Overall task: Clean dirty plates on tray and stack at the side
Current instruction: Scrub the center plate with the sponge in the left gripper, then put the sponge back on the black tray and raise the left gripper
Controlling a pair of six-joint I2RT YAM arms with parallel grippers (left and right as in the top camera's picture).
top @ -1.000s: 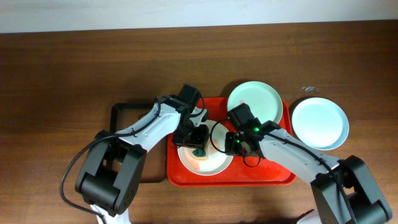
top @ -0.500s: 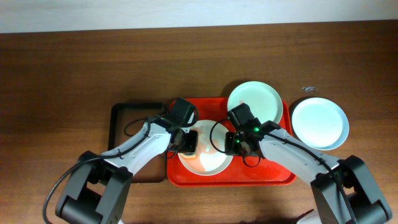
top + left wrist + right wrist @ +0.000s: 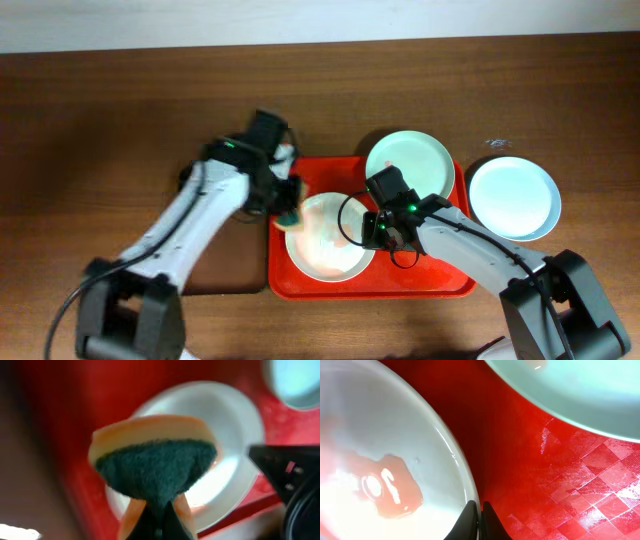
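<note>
You have three round, shallow, mint-white plates in view and two trays. The large bright red rectangular plastic tray (image 3: 400,283) carries two of the plates. The smeared plate (image 3: 328,240) sits left of its centre, with a red smear (image 3: 385,485) near its middle. The second plate (image 3: 408,160) rests at the tray's 1 o'clock corner, its edge lapping over the rim. The third plate (image 3: 514,197) lies off the tray on the brown wooden desk (image 3: 100,110), at 3 o'clock from it. Your left claw (image 3: 285,204) is clenched on one sponge (image 3: 155,467), orange-backed with a dark green scouring face and bent into a curve by the grip. The sponge hangs at the smeared plate's 10 o'clock edge, by the red tray's left rim, and you cannot tell whether it touches. Your right claw (image 3: 478,519) is pinched on the smeared plate's rim at 3 o'clock, its fingers nearly meeting. The smaller black-rimmed brown tray (image 3: 225,280) lies at 9 o'clock of the red tray, just beside it and partly under your left arm.
</note>
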